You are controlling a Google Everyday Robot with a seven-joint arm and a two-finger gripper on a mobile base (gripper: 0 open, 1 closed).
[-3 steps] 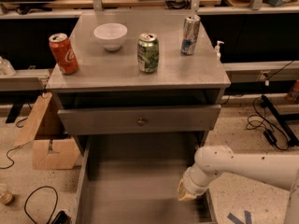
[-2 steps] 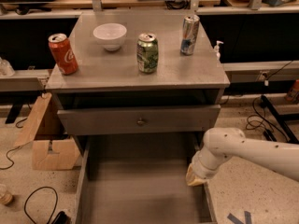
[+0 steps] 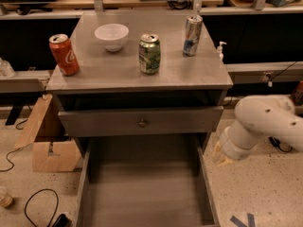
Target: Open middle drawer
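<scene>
The top drawer (image 3: 109,122) is a wide grey front with a small round knob (image 3: 142,123), just under the cabinet top, with a dark gap above it. Below it the middle drawer (image 3: 142,193) is pulled far out, and its grey inside holds nothing. My gripper (image 3: 219,156) hangs at the end of the white arm (image 3: 265,122), to the right of the cabinet and outside the open middle drawer's right wall. It is lower than the knob, well to its right, and touches nothing.
On the cabinet top (image 3: 118,72) stand a red cola can (image 3: 64,54), a white bowl (image 3: 111,36), a green can (image 3: 149,54) and a silver can (image 3: 192,35). A cardboard box (image 3: 47,145) and cables (image 3: 38,207) lie on the floor at left.
My arm and gripper have moved right and up, from over the open middle drawer's right side to outside it. The drawers have not moved.
</scene>
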